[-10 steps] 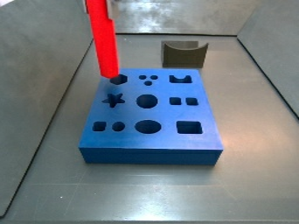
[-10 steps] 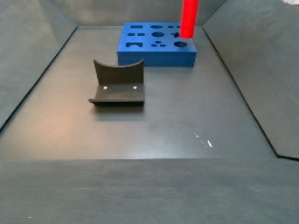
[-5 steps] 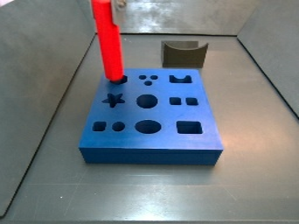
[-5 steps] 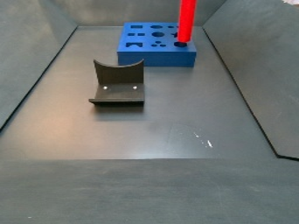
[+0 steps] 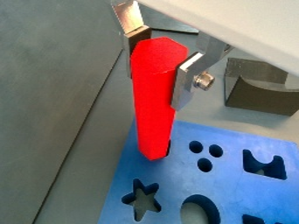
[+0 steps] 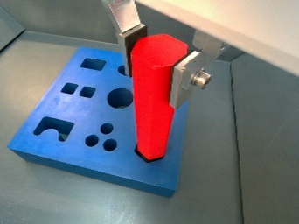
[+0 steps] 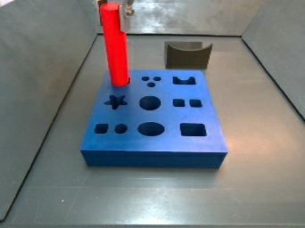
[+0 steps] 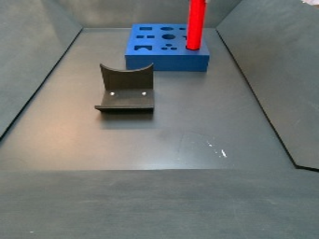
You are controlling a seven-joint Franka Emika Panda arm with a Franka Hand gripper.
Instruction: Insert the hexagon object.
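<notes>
The hexagon object, a long bright red rod (image 7: 113, 44), stands upright with its lower end just above the hexagonal hole at a corner of the blue block (image 7: 155, 147). It also shows in a side view (image 8: 196, 23). My gripper (image 5: 160, 57) is shut on the rod's upper end, a silver finger (image 5: 187, 74) pressed against each side. Both wrist views show the rod's end just over the hole in the block (image 6: 128, 168). In both side views the gripper itself is almost wholly above the frame.
A dark grey curved block (image 8: 125, 89) lies on the grey floor away from the blue block, and it shows behind it in a side view (image 7: 187, 53). The blue block has several other shaped holes, a star (image 7: 116, 101) nearest the rod. Grey walls enclose the floor.
The rod has come down and stood more upright, and its lower end has come over the hexagonal hole. The blue block and curved block have not moved.
</notes>
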